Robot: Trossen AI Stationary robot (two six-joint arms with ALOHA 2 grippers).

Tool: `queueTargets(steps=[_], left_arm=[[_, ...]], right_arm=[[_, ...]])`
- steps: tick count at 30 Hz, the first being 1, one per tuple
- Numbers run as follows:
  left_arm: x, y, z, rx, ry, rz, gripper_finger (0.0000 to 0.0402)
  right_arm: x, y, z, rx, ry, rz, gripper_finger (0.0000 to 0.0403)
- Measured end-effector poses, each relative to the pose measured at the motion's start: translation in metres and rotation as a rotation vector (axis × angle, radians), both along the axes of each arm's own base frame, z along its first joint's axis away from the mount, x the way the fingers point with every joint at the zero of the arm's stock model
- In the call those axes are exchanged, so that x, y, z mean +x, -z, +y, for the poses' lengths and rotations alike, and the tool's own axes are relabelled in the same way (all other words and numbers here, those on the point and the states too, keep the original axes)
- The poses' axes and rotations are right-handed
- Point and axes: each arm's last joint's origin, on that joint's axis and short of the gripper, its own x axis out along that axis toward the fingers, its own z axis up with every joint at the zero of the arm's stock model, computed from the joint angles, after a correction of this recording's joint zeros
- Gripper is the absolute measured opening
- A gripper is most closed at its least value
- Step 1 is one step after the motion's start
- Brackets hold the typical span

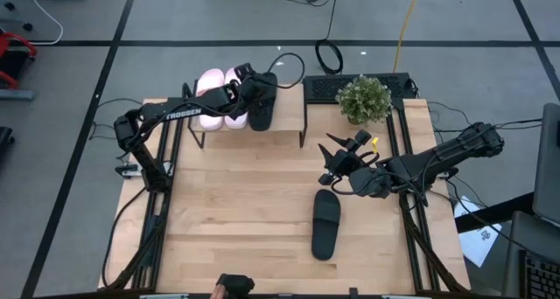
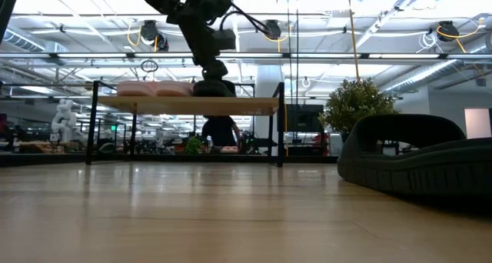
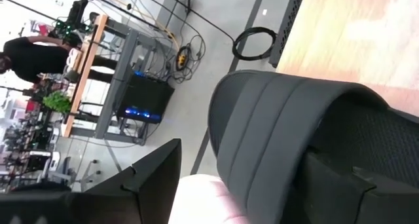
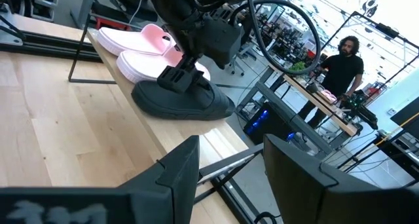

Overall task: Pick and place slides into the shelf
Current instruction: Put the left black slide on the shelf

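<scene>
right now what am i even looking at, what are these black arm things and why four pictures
These are two robot arms at a wooden table, filmed at once by four cameras: one overhead, one at tabletop height, one on each wrist. The job is putting slides onto the shelf, the low rack at the table's far edge. The pink pair already sits on it. The left gripper is on a black slide there, beside the pink ones, its fingers around the strap. The second black slide lies on the table. The right gripper hovers open near it, empty. A potted plant stands by the shelf.
</scene>
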Motion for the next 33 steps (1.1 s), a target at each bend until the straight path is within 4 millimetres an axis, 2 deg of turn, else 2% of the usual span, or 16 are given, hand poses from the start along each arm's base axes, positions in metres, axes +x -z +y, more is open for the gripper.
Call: queueTargets(steps=[15, 33], left_arm=[[-0.0005, -0.0001, 0.0004, 0.002, -0.023, -0.012, 0.0258], [-0.0002, 0.0023, -0.0012, -0.058, 0.014, -0.035, 0.0257]], right_arm=[[0.0000, 0.0000, 0.0000, 0.000, 0.000, 0.000, 0.0160], [0.0000, 0.0000, -0.0001, 0.000, 0.000, 0.000, 0.0160]])
